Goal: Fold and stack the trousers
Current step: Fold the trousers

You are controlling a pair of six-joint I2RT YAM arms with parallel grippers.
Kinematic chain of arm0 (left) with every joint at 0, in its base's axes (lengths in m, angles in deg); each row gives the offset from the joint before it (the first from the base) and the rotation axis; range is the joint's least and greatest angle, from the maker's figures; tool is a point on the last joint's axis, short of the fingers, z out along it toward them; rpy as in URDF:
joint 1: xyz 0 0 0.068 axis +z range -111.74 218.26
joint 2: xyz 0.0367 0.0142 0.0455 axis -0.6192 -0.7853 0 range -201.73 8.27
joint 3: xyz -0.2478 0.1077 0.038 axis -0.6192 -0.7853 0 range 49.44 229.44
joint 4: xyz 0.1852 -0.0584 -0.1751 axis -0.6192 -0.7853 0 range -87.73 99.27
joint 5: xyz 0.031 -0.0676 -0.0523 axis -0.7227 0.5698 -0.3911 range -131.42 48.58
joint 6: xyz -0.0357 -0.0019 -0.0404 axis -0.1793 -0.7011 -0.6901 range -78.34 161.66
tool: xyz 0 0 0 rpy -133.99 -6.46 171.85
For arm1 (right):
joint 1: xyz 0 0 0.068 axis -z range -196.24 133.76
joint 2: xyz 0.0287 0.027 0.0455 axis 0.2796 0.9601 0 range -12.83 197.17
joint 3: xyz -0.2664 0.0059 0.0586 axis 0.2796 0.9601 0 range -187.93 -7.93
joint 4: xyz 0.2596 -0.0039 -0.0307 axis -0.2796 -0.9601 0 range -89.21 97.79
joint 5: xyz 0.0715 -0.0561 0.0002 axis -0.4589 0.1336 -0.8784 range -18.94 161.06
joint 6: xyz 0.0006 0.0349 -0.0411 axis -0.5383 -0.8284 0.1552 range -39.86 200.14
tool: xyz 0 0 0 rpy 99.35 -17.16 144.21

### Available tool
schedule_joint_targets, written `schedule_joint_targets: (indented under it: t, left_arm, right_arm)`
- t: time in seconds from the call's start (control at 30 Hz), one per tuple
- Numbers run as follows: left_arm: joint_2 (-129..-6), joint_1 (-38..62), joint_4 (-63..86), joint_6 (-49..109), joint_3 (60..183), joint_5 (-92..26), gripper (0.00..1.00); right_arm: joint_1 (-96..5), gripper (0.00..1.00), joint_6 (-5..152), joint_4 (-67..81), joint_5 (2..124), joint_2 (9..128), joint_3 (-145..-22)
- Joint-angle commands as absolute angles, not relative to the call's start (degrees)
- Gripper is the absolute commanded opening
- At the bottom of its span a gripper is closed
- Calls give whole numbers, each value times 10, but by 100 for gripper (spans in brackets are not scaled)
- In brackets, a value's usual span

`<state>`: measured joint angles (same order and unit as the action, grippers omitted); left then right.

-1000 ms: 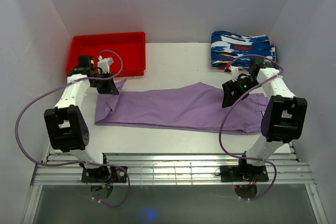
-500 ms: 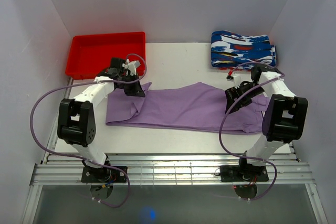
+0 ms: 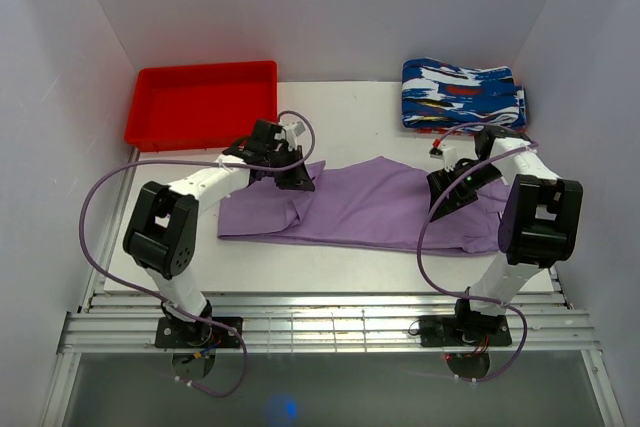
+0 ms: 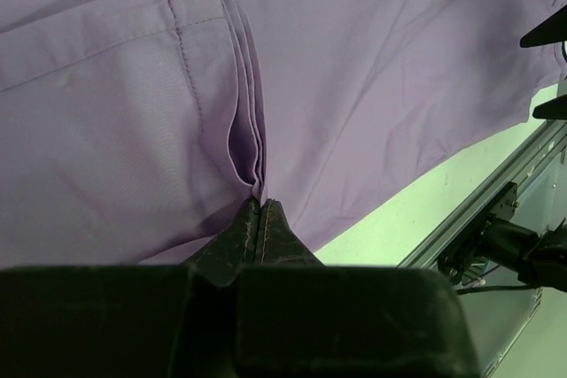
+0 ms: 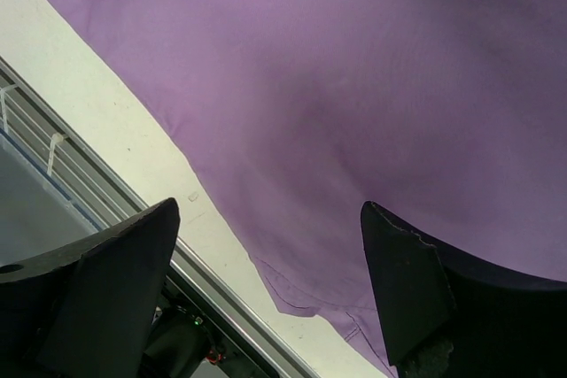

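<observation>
The lilac trousers point(image 3: 370, 207) lie stretched across the middle of the white table, their left end folded over toward the centre. My left gripper point(image 3: 297, 177) is shut on the hem end of the trousers point(image 4: 124, 130), pinching several cloth layers at its tips point(image 4: 259, 205) above the cloth. My right gripper point(image 3: 452, 190) hangs open just over the right part of the trousers point(image 5: 372, 95), its two fingers point(image 5: 124, 263) wide apart with nothing between them.
A red tray point(image 3: 205, 102) sits at the back left. Folded blue-white-red patterned garments point(image 3: 462, 94) lie at the back right. The table's front edge with its metal rails point(image 3: 330, 322) runs near the arm bases. White walls close in both sides.
My left gripper has carried the trousers' left end rightward, from beside the red tray toward the centre, folding the cloth over. The right gripper has shifted slightly and lowered over the cloth.
</observation>
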<state>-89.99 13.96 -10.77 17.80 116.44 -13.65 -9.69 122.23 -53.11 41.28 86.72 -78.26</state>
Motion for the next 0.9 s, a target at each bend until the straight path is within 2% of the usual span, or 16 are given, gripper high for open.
schedule_joint_targets:
  t: [0.0, 0.53, 0.73, 0.87]
  left_arm:
    - [-921, 107, -64, 129, 1167, -168, 0]
    - [-975, 61, -41, 76, 1176, -211, 0]
    - [-947, 60, -42, 73, 1169, -217, 0]
    - [-911, 58, -44, 73, 1160, -222, 0]
  right_arm:
    - [-95, 88, 1215, -525, 399, 873, -783]
    - [-94, 88, 1217, -524, 394, 877, -786]
    - [-94, 87, 1218, -524, 402, 878, -784]
    - [-95, 81, 1202, -507, 409, 884, -772]
